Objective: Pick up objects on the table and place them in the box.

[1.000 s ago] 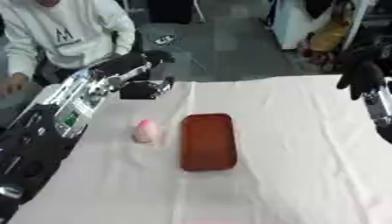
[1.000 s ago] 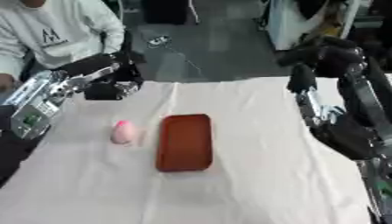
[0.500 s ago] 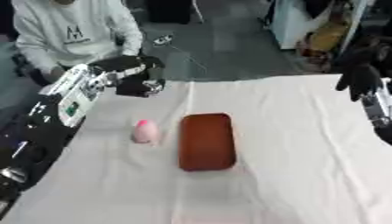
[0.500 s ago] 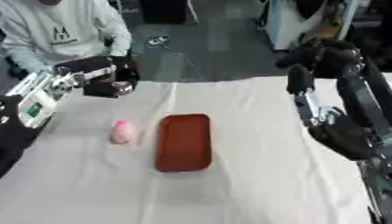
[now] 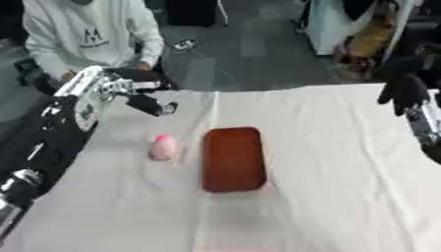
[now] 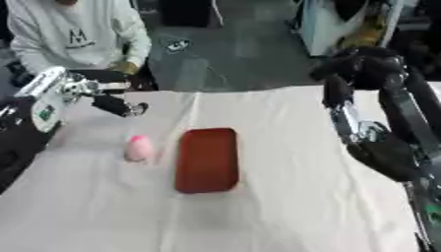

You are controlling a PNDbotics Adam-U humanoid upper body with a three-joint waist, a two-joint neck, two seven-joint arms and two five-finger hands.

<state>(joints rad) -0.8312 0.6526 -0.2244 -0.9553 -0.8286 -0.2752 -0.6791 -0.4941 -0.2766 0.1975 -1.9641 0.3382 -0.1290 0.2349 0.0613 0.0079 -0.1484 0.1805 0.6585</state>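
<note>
- Table [image 5: 344, 187] — white cloth, plain, no pattern.
- Box [image 5: 232, 158] — dark red-brown, the same colour inside and on the rim.
- Object [image 5: 164, 147] — pale pink, with a brighter pink top.
- Left hand [image 5: 148, 101] — black, with silver parts on the arm behind it.
- Right hand [image 6: 355, 69] — black.
- Floor [image 5: 233, 54] — dark grey.

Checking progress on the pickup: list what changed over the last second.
The left robot hand moved down toward the pink object, then spread its fingers above the cloth; it holds nothing. The pink object, the red box and the right robot hand kept their places.
</note>
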